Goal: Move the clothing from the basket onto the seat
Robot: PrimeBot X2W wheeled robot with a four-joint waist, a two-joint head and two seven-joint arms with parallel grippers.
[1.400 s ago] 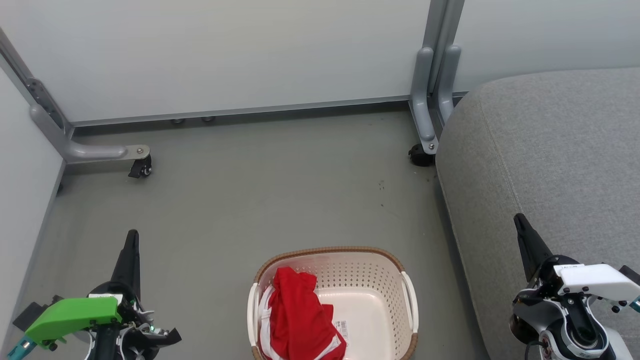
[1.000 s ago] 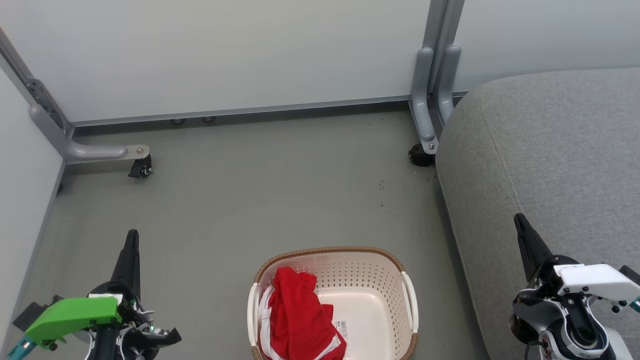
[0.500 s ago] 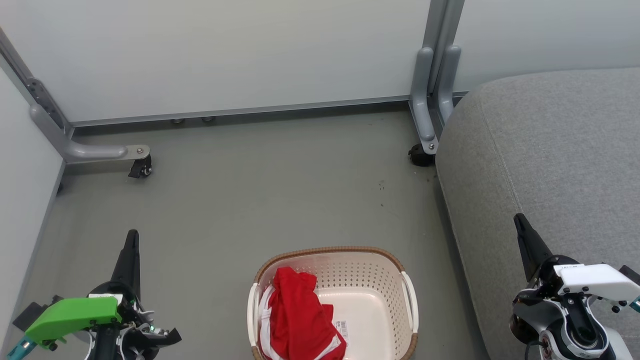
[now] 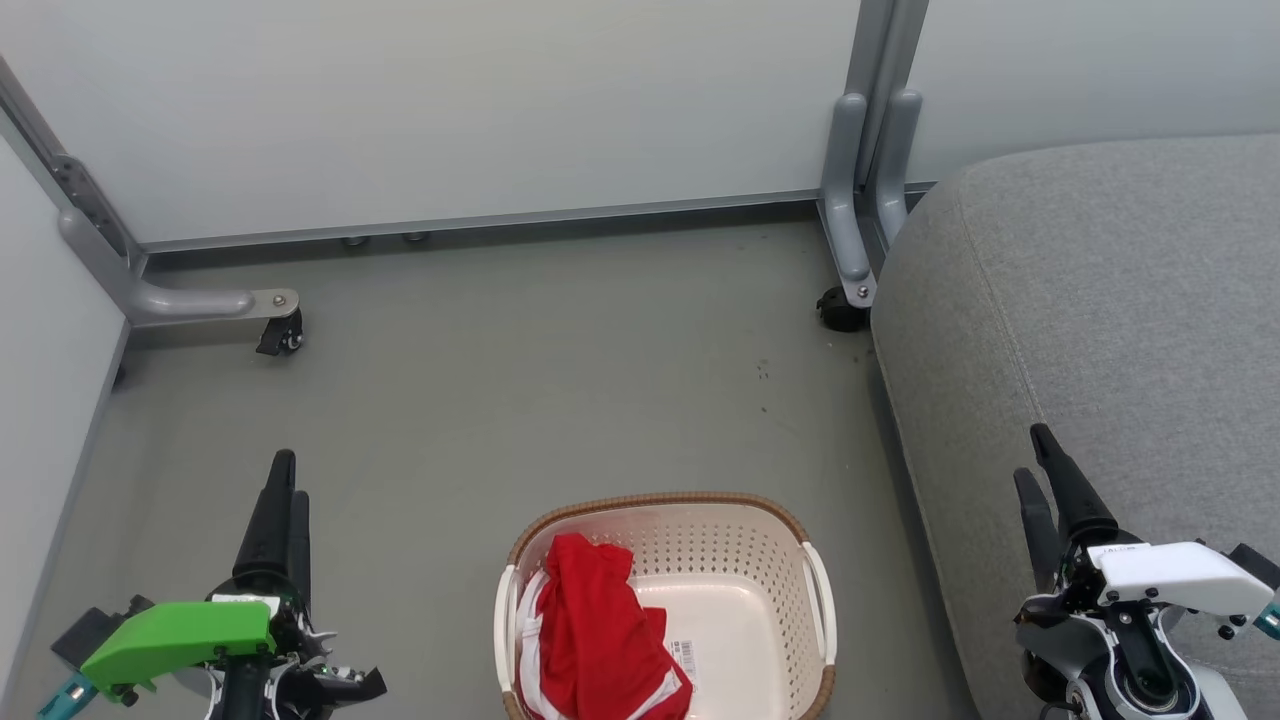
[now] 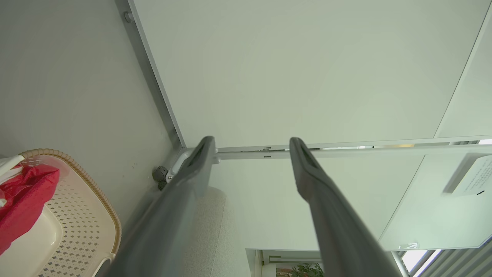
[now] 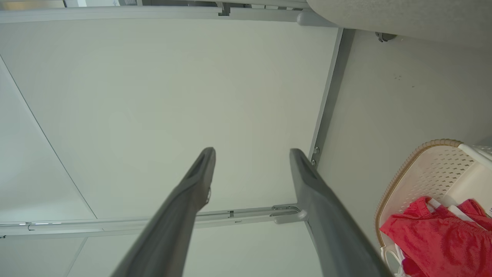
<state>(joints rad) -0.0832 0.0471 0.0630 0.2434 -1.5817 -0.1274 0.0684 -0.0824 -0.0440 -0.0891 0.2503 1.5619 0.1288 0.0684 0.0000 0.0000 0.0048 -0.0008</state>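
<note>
currently, the clothing [image 4: 600, 630] lies in the basket [image 4: 660, 497] beside the seat [image 4: 1100, 300]. both pairs of jaws stand spread.

Floor [image 4: 520, 400]: grey-green, matt, a few dark specks [image 4: 763, 375] right of centre. Standing on it:
- basket [image 4: 660, 498], bottom centre
- seat [image 4: 1100, 300], right side, near the basket
- grey partition foot [image 4: 200, 300] with black caster [image 4: 283, 338], far left
- second foot [image 4: 848, 250] with second caster [image 4: 838, 312], near the seat's far corner
</note>
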